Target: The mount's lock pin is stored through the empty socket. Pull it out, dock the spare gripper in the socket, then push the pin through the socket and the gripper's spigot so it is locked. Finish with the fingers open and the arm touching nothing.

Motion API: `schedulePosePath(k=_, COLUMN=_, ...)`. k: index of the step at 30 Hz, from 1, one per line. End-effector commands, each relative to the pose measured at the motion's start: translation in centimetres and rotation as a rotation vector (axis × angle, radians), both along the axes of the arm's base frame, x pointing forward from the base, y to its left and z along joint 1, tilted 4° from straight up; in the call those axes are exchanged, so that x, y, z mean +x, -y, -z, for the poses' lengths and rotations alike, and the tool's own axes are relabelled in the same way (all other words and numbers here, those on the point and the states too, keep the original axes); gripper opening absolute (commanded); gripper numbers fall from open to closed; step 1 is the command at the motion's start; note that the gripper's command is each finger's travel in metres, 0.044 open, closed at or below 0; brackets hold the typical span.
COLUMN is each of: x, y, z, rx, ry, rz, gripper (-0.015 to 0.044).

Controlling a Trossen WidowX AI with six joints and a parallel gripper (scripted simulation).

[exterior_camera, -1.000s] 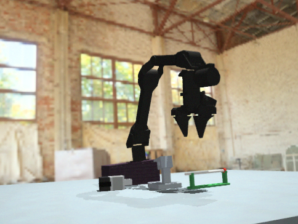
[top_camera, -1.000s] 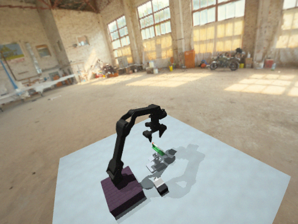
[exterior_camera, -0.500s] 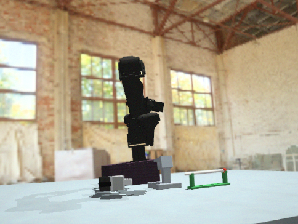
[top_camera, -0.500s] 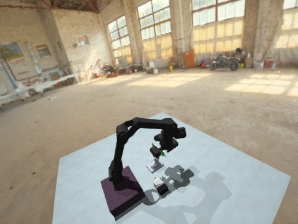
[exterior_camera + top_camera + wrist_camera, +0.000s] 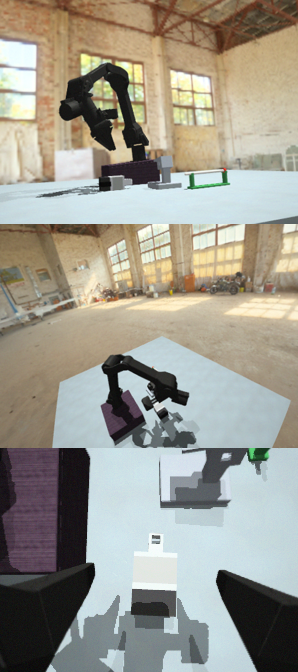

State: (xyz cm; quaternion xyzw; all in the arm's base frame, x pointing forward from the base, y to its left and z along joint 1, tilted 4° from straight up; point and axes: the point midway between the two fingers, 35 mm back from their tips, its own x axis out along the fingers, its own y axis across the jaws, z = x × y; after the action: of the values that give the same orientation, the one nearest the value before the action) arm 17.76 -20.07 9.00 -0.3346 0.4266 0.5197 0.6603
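Note:
My gripper (image 5: pixel 104 140) (image 5: pixel 156 572) is open and empty, and it points down. It hangs well above the spare gripper (image 5: pixel 161 410) (image 5: pixel 112 183) (image 5: pixel 155 573), a small block with a light body and a dark end that lies flat on the mat. In the wrist view the block's small spigot (image 5: pixel 156 539) points toward the grey mount (image 5: pixel 165 167) (image 5: pixel 195 485). The socket post of the mount stands upright on a flat base. The lock pin (image 5: pixel 204 172), a white rod with a red tip, rests across a green rack (image 5: pixel 209 184) to the right of the mount.
The arm's dark purple base block (image 5: pixel 123 421) (image 5: pixel 132 170) (image 5: pixel 30 513) stands just behind the spare gripper. Everything sits on a pale mat (image 5: pixel 231 396) on a warehouse floor. A corner of the green rack (image 5: pixel 259 453) shows at the top of the wrist view.

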Motion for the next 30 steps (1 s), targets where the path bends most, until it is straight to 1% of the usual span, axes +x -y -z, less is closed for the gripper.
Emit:
schedulePosePath(k=1, x=-0.1, y=-0.2, z=0.0, rx=0.008, ry=0.023, rz=-0.012, gripper=0.044)
schedulePosePath(k=4, x=0.0, y=-0.1, z=0.9, rx=0.008, ry=0.022, rz=-0.012, gripper=0.044)
schedulePosePath(k=11, x=0.1, y=0.0, z=6.0, rx=0.007, ry=0.019, rz=-0.013, gripper=0.044)
schedulePosePath(k=13, x=0.1, y=-0.1, z=6.9, rx=0.007, ry=0.018, rz=-0.013, gripper=0.044)
schedulePosePath(k=30, x=0.2, y=0.2, z=9.2, rx=0.007, ry=0.018, rz=-0.013, gripper=0.044)
